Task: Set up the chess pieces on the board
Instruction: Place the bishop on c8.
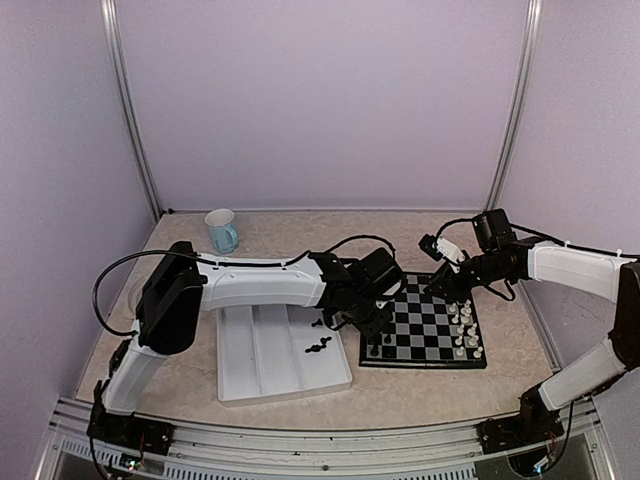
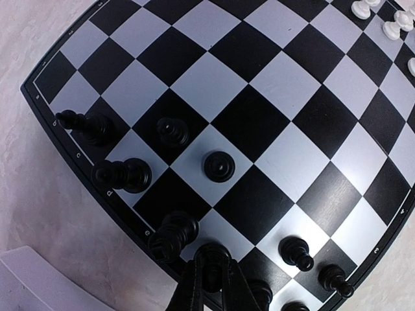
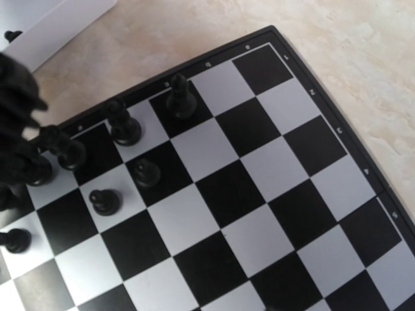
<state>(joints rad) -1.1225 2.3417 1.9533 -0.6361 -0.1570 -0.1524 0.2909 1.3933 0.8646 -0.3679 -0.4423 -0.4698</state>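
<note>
Several chess pieces (image 2: 123, 175) stand along the lower-left edge of the board (image 2: 259, 123) in the left wrist view, where the left gripper (image 2: 211, 271), at the bottom, pinches one more black piece (image 2: 211, 253) between closed fingers. From above, the board lies right of centre, just beside the white tray (image 1: 270, 370); the right gripper (image 1: 452, 285) hangs over its upper-right part, its opening impossible to tell.

Soft, even light from overhead; lilac cast on the walls (image 1: 320, 100). Faint, short shadows on the desk (image 1: 420, 385). Left wrist view: heavy barrel distortion, board (image 2: 259, 123) edges bow; left end effector (image 2: 209, 275) near-field, soft. Right wrist view slightly blurred, pale squares mildly glossy.
</note>
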